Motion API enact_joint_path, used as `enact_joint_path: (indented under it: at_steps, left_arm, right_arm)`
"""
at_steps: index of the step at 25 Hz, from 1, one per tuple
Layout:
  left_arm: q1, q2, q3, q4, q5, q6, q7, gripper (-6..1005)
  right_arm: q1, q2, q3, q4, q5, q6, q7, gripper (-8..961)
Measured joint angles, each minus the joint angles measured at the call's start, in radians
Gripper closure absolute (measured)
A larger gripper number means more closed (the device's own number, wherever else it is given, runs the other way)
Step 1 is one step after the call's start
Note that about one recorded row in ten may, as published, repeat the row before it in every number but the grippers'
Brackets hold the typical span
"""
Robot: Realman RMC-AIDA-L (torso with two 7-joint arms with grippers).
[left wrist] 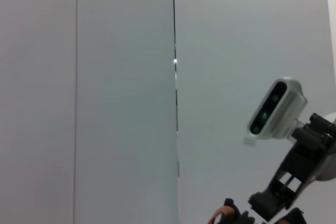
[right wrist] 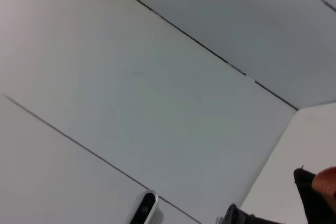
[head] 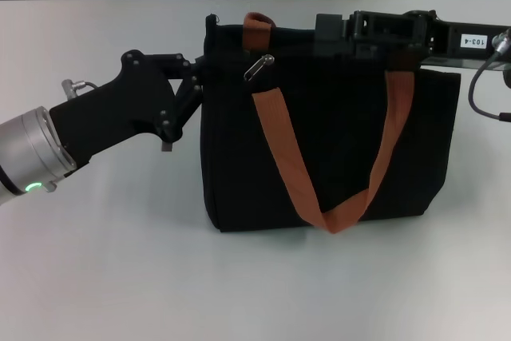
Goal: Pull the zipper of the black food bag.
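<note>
We find the bag (head: 335,141) upright on the desk (head: 104,277), zipper (head: 259,67) untouched at its top-left; left claw (head: 200,69) pinches the corner, right claw (head: 331,33) state unclear, so the strap (head: 257,31) risks being snagged.

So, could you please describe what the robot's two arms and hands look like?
The left arm has a silver cylindrical wrist with a small green light, leading into a matte black angular hand built of linkages. The right arm is black and boxy, carries a white label reading 103-4 and a looping black cable, and ends in a black blocky hand.
</note>
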Motion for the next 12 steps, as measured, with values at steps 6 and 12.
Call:
enact_joint_path:
  at_steps: [6,12]
  left_arm:
    - [0.002,0.0,0.0,-0.009,-0.006,-0.001,0.004,967]
    - [-0.004,-0.001,0.005,-0.024,-0.006,-0.017,0.008,969]
  right_arm:
    - [-0.004,0.002,-0.016,0.011,-0.001,0.025,0.122,250]
    - [0.001,0.01,-0.058,0.034,-0.002,0.059,0.186,486]
